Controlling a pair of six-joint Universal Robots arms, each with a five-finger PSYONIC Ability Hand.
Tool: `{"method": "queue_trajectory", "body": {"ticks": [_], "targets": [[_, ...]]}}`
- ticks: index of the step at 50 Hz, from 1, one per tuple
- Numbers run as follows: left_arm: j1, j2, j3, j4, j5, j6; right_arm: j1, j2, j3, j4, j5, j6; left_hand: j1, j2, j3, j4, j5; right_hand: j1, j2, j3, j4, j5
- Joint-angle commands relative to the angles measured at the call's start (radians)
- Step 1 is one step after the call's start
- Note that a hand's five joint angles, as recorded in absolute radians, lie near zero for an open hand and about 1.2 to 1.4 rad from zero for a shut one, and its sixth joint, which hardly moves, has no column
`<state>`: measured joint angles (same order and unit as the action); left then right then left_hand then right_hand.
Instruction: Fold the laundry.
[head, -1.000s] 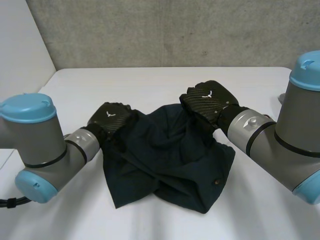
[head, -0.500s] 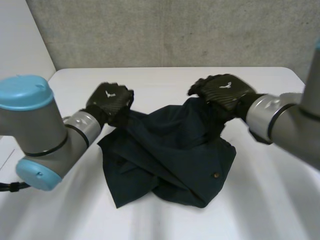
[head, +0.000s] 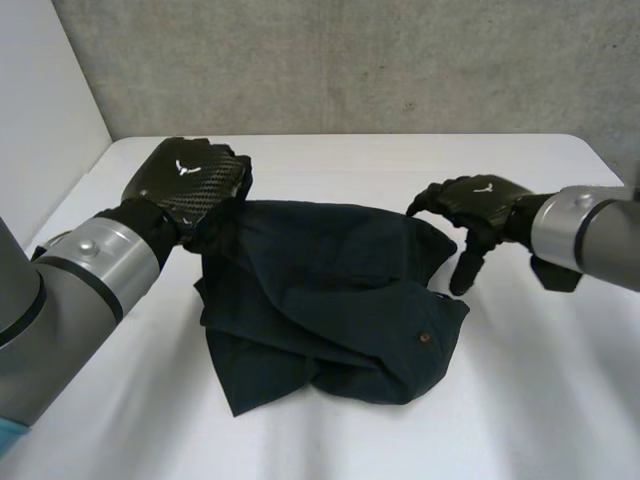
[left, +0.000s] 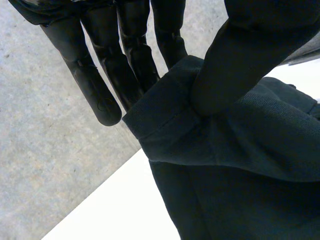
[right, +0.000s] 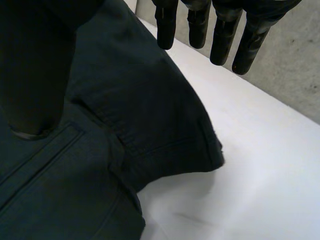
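Your left hand (head: 188, 188) pinches dark garment (head: 330, 300) at hemmed far-left corner, thumb against fingers, likely anchoring it for spreading. Your right hand (head: 478, 208) hovers beside right edge, fingers loose, empty. Garment lies crumpled mid-surface (head: 540, 400).

We've got a white table (head: 330, 160) spread wide in front of us, and behind its far edge rises a rough grey concrete wall (head: 350, 60). At the left we see a plain white panel (head: 40, 110) standing beside the table.
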<state>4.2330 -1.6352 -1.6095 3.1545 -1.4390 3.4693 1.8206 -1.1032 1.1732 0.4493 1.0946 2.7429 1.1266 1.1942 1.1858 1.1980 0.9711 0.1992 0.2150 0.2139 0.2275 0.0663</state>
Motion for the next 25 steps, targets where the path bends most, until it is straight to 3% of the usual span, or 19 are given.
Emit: {"method": "queue_trajectory", "body": {"ticks": [1,18,22,23,25], "targets": [[-0.011,-0.011,-0.015,0.001,-0.02,0.001,0.031,0.184,-0.055,-0.174,0.008,0.139,0.27,0.202,0.21,0.198,0.251,-0.025,-0.04,-0.039,-0.053,-0.066],[0.002,-0.15,0.131,0.012,-0.069,-0.026,0.144,0.453,-0.285,-0.216,0.018,0.23,0.27,0.202,0.21,0.198,0.251,-0.011,-0.027,-0.026,-0.04,-0.053],[0.004,-0.189,0.16,0.016,-0.07,-0.026,0.149,0.491,-0.32,-0.218,0.021,0.222,0.27,0.202,0.21,0.198,0.251,0.307,0.292,0.293,0.279,0.266],[0.004,-0.202,0.17,0.022,-0.072,-0.024,0.148,0.505,-0.337,-0.221,0.024,0.221,0.27,0.202,0.21,0.198,0.251,0.553,0.537,0.538,0.524,0.511],[0.004,-0.215,0.18,0.032,-0.073,-0.026,0.149,0.52,-0.36,-0.227,0.031,0.221,0.27,0.202,0.21,0.198,0.251,0.774,0.758,0.759,0.746,0.733]]}}
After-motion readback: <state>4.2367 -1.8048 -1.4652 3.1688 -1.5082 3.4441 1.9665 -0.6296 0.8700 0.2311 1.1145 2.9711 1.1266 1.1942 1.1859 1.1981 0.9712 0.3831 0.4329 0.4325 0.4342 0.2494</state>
